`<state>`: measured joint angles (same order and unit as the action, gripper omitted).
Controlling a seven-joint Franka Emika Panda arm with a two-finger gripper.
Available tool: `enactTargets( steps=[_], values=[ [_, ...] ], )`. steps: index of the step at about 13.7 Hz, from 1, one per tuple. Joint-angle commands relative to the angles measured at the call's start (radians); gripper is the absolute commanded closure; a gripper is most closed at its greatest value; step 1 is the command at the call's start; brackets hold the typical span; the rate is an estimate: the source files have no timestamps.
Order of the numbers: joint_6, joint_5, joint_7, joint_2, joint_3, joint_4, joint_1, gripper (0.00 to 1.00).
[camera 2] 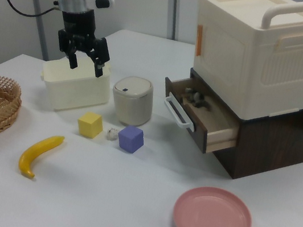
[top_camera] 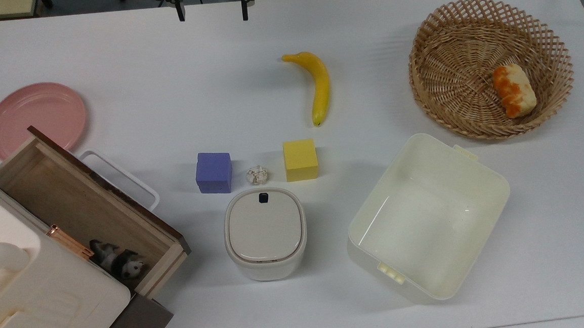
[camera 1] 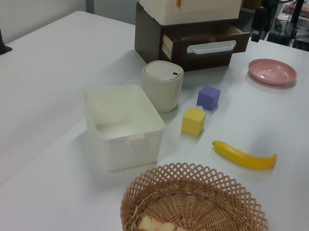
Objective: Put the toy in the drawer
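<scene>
Toy [top_camera: 118,262]: panda figurine, lying inside the open drawer [top_camera: 45,192], at the end under the cream cabinet [top_camera: 37,306]. Pincer [camera 2: 83,61]: empty, fingers spread, raised above the bench [top_camera: 166,90], well apart from the drawer. Step in hand, by judgement: placement looks complete; holding still, clear of the white handle [camera 2: 173,112]. Obscured: toy half under the cabinet edge, pose unclear; pincer cut off at the top view's upper edge.

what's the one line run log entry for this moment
toy: inside open drawer | gripper: open, empty, raised away from drawer | drawer: not closed
</scene>
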<state>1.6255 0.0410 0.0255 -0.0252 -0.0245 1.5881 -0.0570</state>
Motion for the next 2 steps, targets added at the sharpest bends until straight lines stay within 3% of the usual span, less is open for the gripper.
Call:
enactTargets(
  steps=[1,2],
  values=[
    [-0.009,-0.021,0.01,0.016,-0.011,0.004,-0.004,0.0],
    [-0.009,-0.02,0.01,0.016,-0.011,0.004,-0.004,0.0]
  ],
)
